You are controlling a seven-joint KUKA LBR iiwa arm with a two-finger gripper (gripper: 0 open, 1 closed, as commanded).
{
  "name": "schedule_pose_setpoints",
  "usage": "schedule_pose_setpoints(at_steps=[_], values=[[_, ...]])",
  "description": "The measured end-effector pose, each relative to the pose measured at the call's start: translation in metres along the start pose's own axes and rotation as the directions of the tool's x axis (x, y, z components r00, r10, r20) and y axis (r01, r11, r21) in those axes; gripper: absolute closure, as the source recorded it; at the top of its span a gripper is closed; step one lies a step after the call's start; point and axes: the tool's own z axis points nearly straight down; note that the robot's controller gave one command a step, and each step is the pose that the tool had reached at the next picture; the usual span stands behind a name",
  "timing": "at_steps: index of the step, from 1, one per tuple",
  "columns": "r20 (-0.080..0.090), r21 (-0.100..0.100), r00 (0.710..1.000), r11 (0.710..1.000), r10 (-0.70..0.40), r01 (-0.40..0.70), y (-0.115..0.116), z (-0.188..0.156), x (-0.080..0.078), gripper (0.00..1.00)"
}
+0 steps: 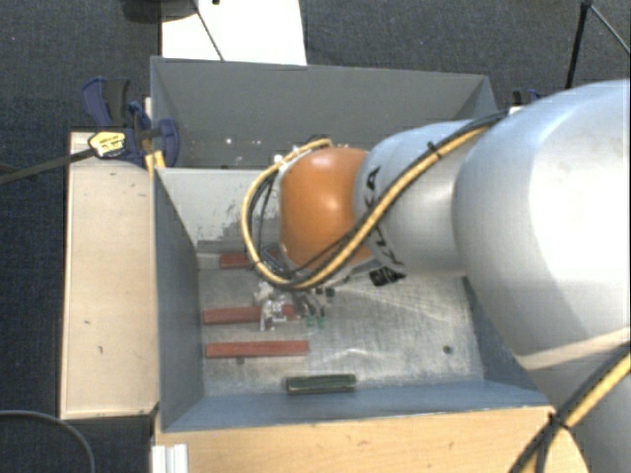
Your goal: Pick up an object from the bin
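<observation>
Fingers [279, 309] low over middle red-brown bar [229, 315], right end; opening unclear.

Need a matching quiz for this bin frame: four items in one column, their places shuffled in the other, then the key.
Items
1. dark bar
2. longest red-brown strip
3. topmost red-brown strip
4. claw

Places
A. at the right end of the middle red-brown strip
B. closest to the wall of the bin at the bottom of the view
C. right end hidden under the arm
D. between the dark bar and the middle red-brown strip

Pairs: 1-B, 2-D, 3-C, 4-A
</observation>
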Motion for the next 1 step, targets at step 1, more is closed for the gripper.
schedule_pose_setpoints(at_steps=[1], values=[[-0.005,0.0,0.935,0.935,-0.354,0.354,-0.0146,-0.1461,-0.0083,1.0]])
